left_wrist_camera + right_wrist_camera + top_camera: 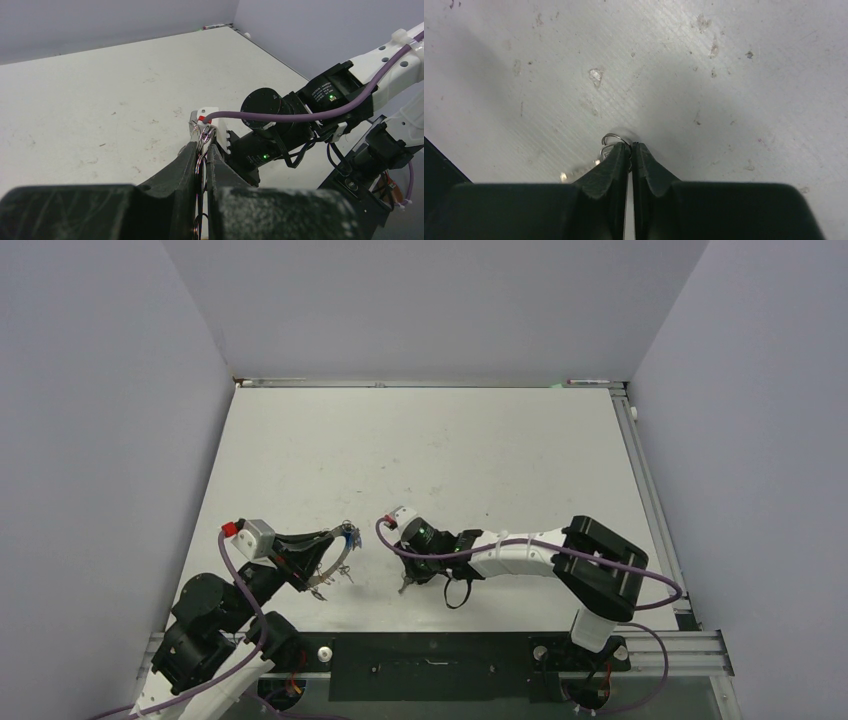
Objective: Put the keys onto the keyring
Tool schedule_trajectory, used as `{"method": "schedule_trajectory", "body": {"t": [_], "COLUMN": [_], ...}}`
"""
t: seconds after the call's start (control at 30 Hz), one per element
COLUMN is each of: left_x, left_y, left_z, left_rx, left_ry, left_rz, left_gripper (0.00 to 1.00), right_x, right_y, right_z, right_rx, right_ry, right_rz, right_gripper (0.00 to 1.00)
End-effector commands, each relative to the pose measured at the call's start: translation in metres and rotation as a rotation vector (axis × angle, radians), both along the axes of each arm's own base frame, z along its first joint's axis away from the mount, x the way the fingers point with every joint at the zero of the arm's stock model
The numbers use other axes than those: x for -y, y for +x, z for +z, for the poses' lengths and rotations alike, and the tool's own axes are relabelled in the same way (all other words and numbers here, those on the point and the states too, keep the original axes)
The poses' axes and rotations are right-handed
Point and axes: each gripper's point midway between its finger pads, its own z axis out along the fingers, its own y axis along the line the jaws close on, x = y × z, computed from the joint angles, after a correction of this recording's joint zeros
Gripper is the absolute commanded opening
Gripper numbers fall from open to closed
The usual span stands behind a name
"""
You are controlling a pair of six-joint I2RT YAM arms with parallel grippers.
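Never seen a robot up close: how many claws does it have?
2. The left claw, near left, grips the keyring; the right claw, near centre, pinches a small wire loop.

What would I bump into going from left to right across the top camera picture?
Left arm → left gripper, shut on the keyring → right gripper → right arm.
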Motion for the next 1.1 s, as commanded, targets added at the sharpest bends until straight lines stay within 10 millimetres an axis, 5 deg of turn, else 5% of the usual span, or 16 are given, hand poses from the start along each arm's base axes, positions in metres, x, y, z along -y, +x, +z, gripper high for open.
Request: {"method": "schedule_trajectory", "body": {"t": [0.0, 0.17, 0.5, 0.83, 1.07], "left_x": [0.001, 0.001, 0.002, 0.015, 0.034], "left_y": [0.000, 0.000, -0.001, -0.011, -0.028], "left_z": [0.024, 0.024, 0.024, 0.027, 0.029], "left_rx": [0.070, 0.070, 0.073, 0.088, 0.098], "left_ry": [-0.053, -0.052, -0.053, -0.068, -0.089], "left_rz": [-0.005, -0.005, -0.013, -0.105, -0.254], "left_gripper": [0.00, 0.00, 0.00, 0.00, 0.00], "right_x": [0.004, -0.004, -0.002, 0.005, 0.013], "right_y": [-0.013, -0.005, 0.011, 0.002, -0.015], "right_z": [-0.018, 0.003, 0.074, 0.131, 0.196], "right_rx": [-0.058, 0.000, 0.204, 0.414, 0.582], "right_ry": [-0.042, -0.006, 0.177, 0.335, 0.517], "right_rz": [0.017, 0.040, 0.011, 0.004, 0.005], "right_gripper": [0.05, 0.05, 0.05, 0.05, 0.05]}}
